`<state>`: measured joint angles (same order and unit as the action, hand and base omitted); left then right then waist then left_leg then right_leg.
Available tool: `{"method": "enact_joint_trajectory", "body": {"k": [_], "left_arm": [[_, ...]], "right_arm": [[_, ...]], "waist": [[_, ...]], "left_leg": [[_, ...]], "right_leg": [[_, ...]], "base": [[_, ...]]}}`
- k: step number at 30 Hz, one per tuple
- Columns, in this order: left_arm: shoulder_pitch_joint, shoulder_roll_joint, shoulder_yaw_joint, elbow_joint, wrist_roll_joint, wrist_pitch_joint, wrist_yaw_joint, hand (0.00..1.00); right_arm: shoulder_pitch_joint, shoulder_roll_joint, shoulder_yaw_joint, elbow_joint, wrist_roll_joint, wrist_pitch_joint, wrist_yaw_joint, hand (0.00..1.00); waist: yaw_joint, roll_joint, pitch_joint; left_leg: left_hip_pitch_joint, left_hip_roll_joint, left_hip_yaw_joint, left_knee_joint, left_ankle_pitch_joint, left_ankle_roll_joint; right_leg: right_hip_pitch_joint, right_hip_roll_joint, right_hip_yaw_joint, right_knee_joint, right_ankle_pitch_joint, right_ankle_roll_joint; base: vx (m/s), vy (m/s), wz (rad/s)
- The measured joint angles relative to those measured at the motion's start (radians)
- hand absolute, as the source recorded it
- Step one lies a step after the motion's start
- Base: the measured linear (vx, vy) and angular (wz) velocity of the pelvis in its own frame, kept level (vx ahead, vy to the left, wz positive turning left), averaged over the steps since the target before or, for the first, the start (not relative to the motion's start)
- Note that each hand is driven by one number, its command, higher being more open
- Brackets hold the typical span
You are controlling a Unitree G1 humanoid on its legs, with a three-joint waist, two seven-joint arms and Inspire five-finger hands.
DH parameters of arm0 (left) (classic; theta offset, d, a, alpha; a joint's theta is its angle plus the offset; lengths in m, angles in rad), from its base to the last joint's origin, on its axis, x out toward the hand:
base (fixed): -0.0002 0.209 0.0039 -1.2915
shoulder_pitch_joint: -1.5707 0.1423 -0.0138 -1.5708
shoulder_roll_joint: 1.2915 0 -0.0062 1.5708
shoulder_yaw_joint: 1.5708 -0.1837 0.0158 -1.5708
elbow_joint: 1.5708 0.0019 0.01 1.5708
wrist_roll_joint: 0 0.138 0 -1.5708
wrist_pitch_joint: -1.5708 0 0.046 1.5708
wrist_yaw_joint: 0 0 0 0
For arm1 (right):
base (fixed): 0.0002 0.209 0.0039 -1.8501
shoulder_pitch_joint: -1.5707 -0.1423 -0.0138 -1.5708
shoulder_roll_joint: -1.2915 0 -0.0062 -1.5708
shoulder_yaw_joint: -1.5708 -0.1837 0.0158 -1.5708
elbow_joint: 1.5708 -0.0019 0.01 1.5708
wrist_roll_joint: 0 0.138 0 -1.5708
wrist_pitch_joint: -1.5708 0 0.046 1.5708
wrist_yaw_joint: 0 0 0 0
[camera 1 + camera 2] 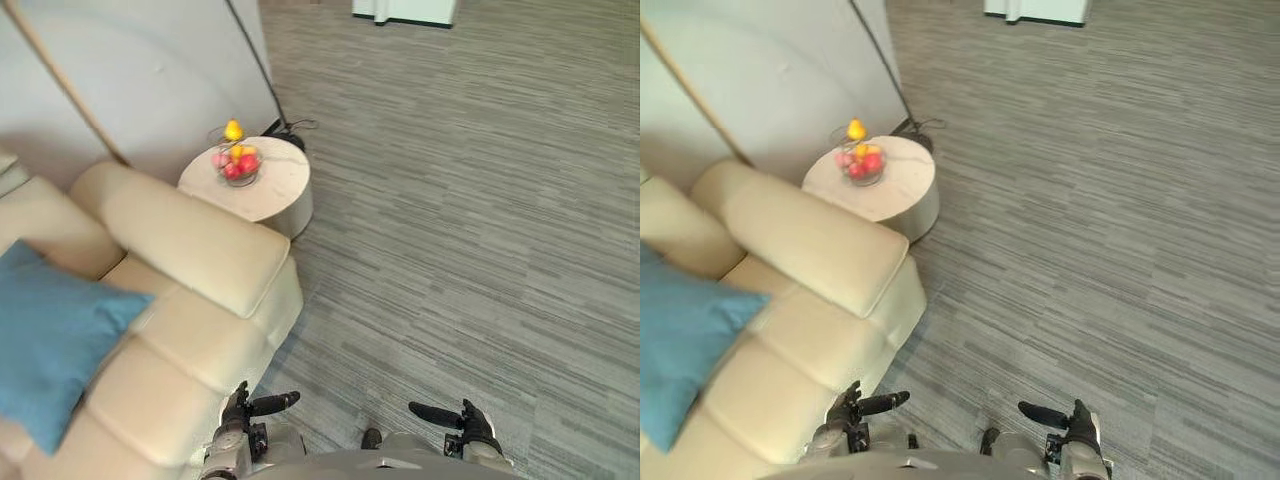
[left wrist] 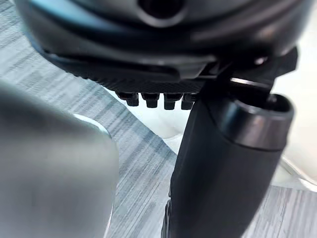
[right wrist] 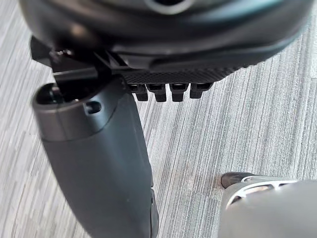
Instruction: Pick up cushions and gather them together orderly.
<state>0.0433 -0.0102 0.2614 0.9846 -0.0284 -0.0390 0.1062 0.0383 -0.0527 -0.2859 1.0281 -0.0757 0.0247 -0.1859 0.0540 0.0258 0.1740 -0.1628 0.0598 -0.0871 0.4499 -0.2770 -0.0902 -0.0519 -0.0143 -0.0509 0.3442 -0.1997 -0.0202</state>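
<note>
On the sofa (image 1: 200, 345): cushion (image 1: 50, 340), left of and beyond both hands
Left hand (image 1: 237, 412): nearer, at sofa's front, fingers relaxed, empty
Right hand (image 1: 472, 425): over floor (image 1: 450, 220), fingers relaxed, empty

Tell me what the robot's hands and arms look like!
The left hand and the right hand are both dark, almost black. Each has one fat, rounded thumb and a row of slimmer fingers beside it, under a bumpy black palm. The arms behind them are smooth, shiny silver-grey.
</note>
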Motion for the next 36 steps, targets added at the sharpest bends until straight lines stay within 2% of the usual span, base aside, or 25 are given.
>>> {"method": "enact_joint_trajectory", "body": {"k": [1, 2, 3, 6, 8, 11, 13, 14, 15, 16, 17, 19, 21, 22, 23, 24, 25, 27, 30, 31, 32, 33, 34, 35, 36], "left_arm": [[0.005, -0.002, 0.0, 0.0, -0.001, -0.001, 0.001, 1.0], [0.015, -0.007, 0.0, 0.002, -0.005, -0.004, 0.004, 1.0], [0.019, 0.005, 0.001, 0.004, -0.007, -0.003, 0.005, 1.0], [0.019, 0.029, 0.001, 0.021, -0.006, -0.003, 0.003, 1.0], [0.019, 0.033, 0.001, 0.026, -0.006, -0.002, 0.003, 1.0], [0.008, 0.031, 0.001, 0.047, -0.006, 0.0, 0.003, 1.0], [0.008, 0.016, -0.001, 0.051, -0.006, 0.001, 0.003, 1.0], [0.007, 0.014, -0.004, 0.051, -0.006, 0.002, 0.002, 1.0], [0.006, 0.014, -0.008, 0.051, -0.007, 0.003, 0.002, 1.0], [0.0, 0.014, -0.027, 0.051, -0.006, 0.005, 0.001, 1.0], [0.0, 0.015, -0.034, 0.052, -0.006, 0.005, 0.0, 1.0], [-0.001, 0.012, -0.062, 0.053, -0.005, 0.005, -0.007, 1.0], [-0.002, 0.009, -0.067, 0.052, -0.001, 0.006, -0.007, 1.0], [-0.001, 0.002, -0.057, 0.048, -0.001, 0.007, -0.007, 1.0], [0.004, -0.005, -0.042, 0.035, -0.002, 0.006, -0.006, 1.0], [0.015, -0.004, -0.037, 0.018, -0.003, 0.005, -0.005, 1.0], [0.022, -0.007, -0.037, -0.002, -0.007, 0.003, -0.005, 1.0], [0.023, -0.015, -0.037, -0.032, -0.016, 0.003, -0.005, 1.0], [0.03, -0.03, 0.003, -0.068, -0.021, -0.006, -0.005, 1.0], [0.029, -0.033, 0.011, -0.069, -0.023, -0.007, -0.004, 1.0], [0.03, -0.043, 0.043, -0.069, -0.029, -0.014, -0.002, 1.0], [0.032, -0.043, 0.044, -0.069, -0.044, -0.017, -0.001, 1.0], [0.037, -0.041, 0.043, -0.069, -0.044, -0.018, -0.001, 1.0], [0.043, -0.036, 0.042, -0.069, -0.043, -0.018, -0.002, 1.0], [0.054, -0.02, 0.042, -0.07, -0.042, -0.017, -0.003, 1.0]], "right_arm": [[0.001, 0.001, 0.004, -0.004, 0.0, 0.0, 0.0, 1.0], [0.004, 0.007, 0.004, -0.012, 0.002, 0.001, 0.001, 1.0], [0.008, 0.031, 0.012, -0.014, 0.003, 0.001, 0.001, 1.0], [0.024, 0.05, 0.054, -0.016, -0.001, 0.001, 0.007, 1.0], [0.028, 0.058, 0.053, -0.014, -0.001, 0.001, 0.007, 1.0], [0.027, 0.056, 0.051, -0.016, 0.0, 0.0, 0.008, 1.0], [0.018, 0.045, 0.046, -0.025, 0.0, 0.0, 0.007, 1.0], [0.017, 0.045, 0.035, -0.037, 0.0, -0.001, 0.006, 1.0], [0.017, 0.043, 0.031, -0.036, 0.0, -0.003, 0.006, 1.0], [0.019, 0.041, 0.022, -0.034, 0.002, -0.004, 0.006, 1.0], [0.019, 0.04, 0.02, -0.032, 0.001, -0.004, 0.005, 1.0], [0.02, 0.026, 0.01, -0.029, 0.003, -0.008, 0.005, 1.0], [0.019, 0.023, 0.004, -0.026, 0.009, -0.008, 0.005, 1.0], [0.02, 0.022, -0.001, -0.03, 0.021, -0.008, 0.004, 1.0], [0.023, 0.018, 0.001, -0.033, 0.038, -0.009, 0.001, 1.0], [0.021, 0.018, 0.003, -0.033, 0.039, -0.008, -0.001, 1.0], [0.016, 0.015, 0.004, -0.034, 0.04, -0.008, -0.004, 1.0], [0.019, 0.019, 0.004, -0.032, 0.059, -0.006, -0.013, 1.0], [0.023, 0.022, 0.013, -0.031, 0.081, -0.004, -0.024, 1.0], [0.023, 0.021, 0.015, -0.031, 0.083, -0.004, -0.025, 1.0], [0.023, 0.018, 0.021, -0.032, 0.099, -0.004, -0.025, 1.0], [0.027, 0.017, 0.022, -0.031, 0.118, -0.003, -0.027, 1.0], [0.032, 0.02, 0.023, -0.031, 0.118, -0.002, -0.028, 1.0], [0.038, 0.027, 0.025, -0.031, 0.118, -0.002, -0.027, 1.0], [0.051, 0.043, 0.033, -0.035, 0.118, -0.003, -0.026, 1.0]], "waist": [[0.002, 0.004, -0.002], [0.004, 0.027, -0.019], [-0.001, 0.005, -0.031], [0.001, -0.038, -0.056], [0.001, -0.048, -0.062], [0.003, -0.045, -0.061], [0.005, -0.018, -0.059], [0.003, -0.014, -0.057], [0.002, -0.011, -0.056], [-0.004, -0.007, -0.054], [-0.004, -0.005, -0.053], [-0.004, 0.021, -0.055], [-0.003, 0.03, -0.052], [-0.003, 0.038, -0.041], [-0.002, 0.04, -0.032], [0.003, 0.042, -0.029], [0.006, 0.047, -0.025], [0.025, 0.036, -0.016], [0.046, 0.026, -0.006], [0.047, 0.026, -0.006], [0.049, 0.028, -0.007], [0.054, 0.027, -0.01], [0.059, 0.025, -0.022], [0.06, 0.019, -0.038], [0.06, -0.012, -0.061]], "left_leg": [[0.002, -0.002, -0.025, -0.02, 0.004, 0.005], [0.007, 0.004, -0.032, -0.029, 0.079, 0.012], [0.018, 0.002, 0.03, -0.022, 0.061, 0.023], [0.07, 0.001, 0.134, -0.057, 0.046, 0.042], [0.103, 0.0, 0.182, -0.088, 0.046, 0.042], [0.148, 0.011, 0.252, -0.118, 0.046, 0.043], [0.195, 0.04, 0.343, -0.16, 0.046, 0.043], [0.213, 0.043, 0.374, -0.177, 0.047, 0.043], [0.223, 0.043, 0.388, -0.184, 0.047, 0.043], [0.243, 0.046, 0.401, -0.193, 0.047, 0.043], [0.249, 0.044, 0.401, -0.195, 0.048, 0.041], [0.261, 0.062, 0.401, -0.169, 0.056, 0.035], [0.246, 0.086, 0.401, -0.085, 0.056, 0.034], [0.217, 0.12, 0.399, 0.044, 0.056, 0.035], [0.168, 0.156, 0.383, 0.19, 0.07, 0.058], [0.12, 0.168, 0.353, 0.301, 0.054, 0.084], [0.068, 0.157, 0.296, 0.393, -0.006, 0.092], [0.002, 0.086, 0.221, 0.369, -0.057, 0.083], [-0.083, -0.016, 0.134, 0.174, -0.047, 0.069], [-0.097, -0.025, 0.12, 0.14, -0.039, 0.062], [-0.129, -0.034, 0.087, 0.02, 0.004, 0.043], [-0.132, -0.033, 0.074, -0.011, 0.072, 0.034], [-0.125, -0.036, 0.079, -0.009, 0.096, 0.045], [-0.119, -0.044, 0.086, 0.002, 0.107, 0.059], [-0.104, -0.051, 0.145, 0.013, 0.075, 0.073]], "right_leg": [[-0.008, 0.006, 0.021, 0.019, -0.011, 0.004], [-0.033, 0.028, 0.071, 0.07, -0.038, 0.023], [-0.039, 0.019, 0.123, 0.088, -0.05, 0.04], [-0.037, 0.009, 0.203, 0.067, -0.053, 0.053], [-0.031, 0.007, 0.225, 0.038, -0.044, 0.066], [-0.034, 0.004, 0.209, 0.021, -0.024, 0.077], [-0.057, -0.021, 0.03, 0.029, -0.006, 0.077], [-0.075, -0.064, -0.138, 0.048, -0.017, 0.059], [-0.08, -0.088, -0.211, 0.059, -0.023, 0.048], [-0.082, -0.118, -0.333, 0.089, -0.029, 0.028], [-0.081, -0.117, -0.336, 0.092, -0.031, 0.023], [-0.067, -0.073, -0.286, 0.067, -0.034, 0.005], [-0.052, -0.049, -0.255, 0.05, -0.032, -0.005], [-0.022, -0.021, -0.225, 0.028, -0.028, -0.017], [-0.001, 0.003, -0.195, 0.013, -0.029, -0.029], [0.007, 0.019, -0.16, 0.015, -0.04, -0.048], [0.013, 0.04, -0.112, 0.021, -0.056, -0.076], [0.034, 0.061, -0.006, 0.02, -0.061, -0.087], [0.056, 0.072, 0.142, 0.011, -0.078, -0.095], [0.056, 0.074, 0.163, 0.011, -0.082, -0.094], [0.061, 0.082, 0.227, 0.01, -0.1, -0.082], [0.075, 0.088, 0.273, 0.015, -0.123, -0.066], [0.078, 0.089, 0.296, 0.02, -0.134, -0.059], [0.086, 0.083, 0.325, 0.022, -0.152, -0.05], [0.082, 0.058, 0.36, 0.065, -0.179, -0.005]], "base": [[0.18, 0.252, -1.24], [0.19, 0.284, -1.3], [0.22, 0.278, -1.27], [0.22, 0.186, -0.96], [0.21, 0.117, -0.77], [0.15, 0.027, -0.86], [0.12, -0.05, -1.13], [0.08, -0.078, -0.73], [0.07, -0.103, -0.63], [0.08, -0.118, -0.41], [0.09, -0.123, -0.55], [0.11, -0.157, -0.69], [0.1, -0.164, -0.65], [0.08, -0.15, -0.77], [0.07, -0.13, -0.9], [0.07, -0.075, -1.07], [0.1, -0.022, -1.2], [0.15, 0.011, -1.5], [0.2, 0.1, -1.54], [0.32, 0.213, -1.43], [0.38, 0.244, -1.36], [0.36, 0.209, -1.41], [0.4, 0.198, -0.98], [0.47, 0.159, -0.98], [0.49, 0.146, -0.98]]}}
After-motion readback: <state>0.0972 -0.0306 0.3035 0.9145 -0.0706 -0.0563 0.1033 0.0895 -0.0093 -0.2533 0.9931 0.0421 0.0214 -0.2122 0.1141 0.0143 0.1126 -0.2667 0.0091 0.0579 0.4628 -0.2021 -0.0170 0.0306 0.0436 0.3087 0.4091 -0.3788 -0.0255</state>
